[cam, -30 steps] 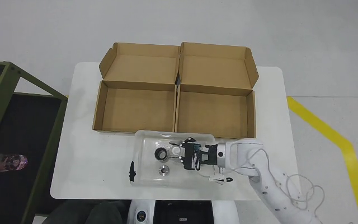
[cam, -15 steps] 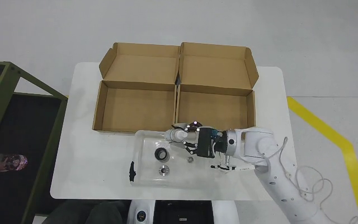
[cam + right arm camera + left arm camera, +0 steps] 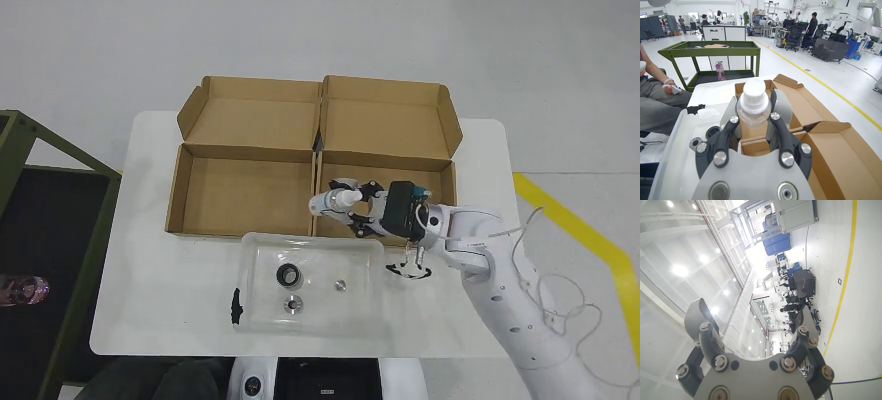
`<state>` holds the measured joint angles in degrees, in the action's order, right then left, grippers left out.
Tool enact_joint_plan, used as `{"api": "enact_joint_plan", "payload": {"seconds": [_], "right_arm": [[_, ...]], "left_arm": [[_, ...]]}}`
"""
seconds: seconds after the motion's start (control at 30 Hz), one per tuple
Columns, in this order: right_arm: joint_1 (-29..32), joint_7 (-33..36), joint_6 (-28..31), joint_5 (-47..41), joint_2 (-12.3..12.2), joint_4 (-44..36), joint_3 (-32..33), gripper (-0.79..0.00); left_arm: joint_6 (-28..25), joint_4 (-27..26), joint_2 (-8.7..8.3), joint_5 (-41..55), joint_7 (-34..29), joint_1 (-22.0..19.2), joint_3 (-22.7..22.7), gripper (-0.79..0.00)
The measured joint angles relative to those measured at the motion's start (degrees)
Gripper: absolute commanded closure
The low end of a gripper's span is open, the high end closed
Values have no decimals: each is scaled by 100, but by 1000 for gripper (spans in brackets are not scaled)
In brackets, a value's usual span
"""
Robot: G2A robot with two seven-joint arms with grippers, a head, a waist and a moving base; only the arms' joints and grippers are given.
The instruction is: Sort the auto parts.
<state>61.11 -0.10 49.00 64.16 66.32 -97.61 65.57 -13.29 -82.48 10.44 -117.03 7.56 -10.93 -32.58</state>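
Top view: right hand (image 3: 353,207) grips white part (image 3: 331,204) above right box (image 3: 352,180).

Right arm (image 3: 505,310) reaches forward and inward, elbow bent, wrist about level | right gripper (image 3: 352,204) turned sideways, both fingers pinched tight on a white-capped part (image 3: 754,94) | left gripper (image 3: 751,311) angled slightly upward, fingers spread wide apart
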Motion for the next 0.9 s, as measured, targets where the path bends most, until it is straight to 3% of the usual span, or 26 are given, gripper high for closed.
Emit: {"api": "enact_joint_plan", "payload": {"seconds": [0.9], "right_arm": [[-1226,353,-860,356,256,2056,-722,0]], "left_arm": [[0,0,0,0,0,0,0,-785]]}}
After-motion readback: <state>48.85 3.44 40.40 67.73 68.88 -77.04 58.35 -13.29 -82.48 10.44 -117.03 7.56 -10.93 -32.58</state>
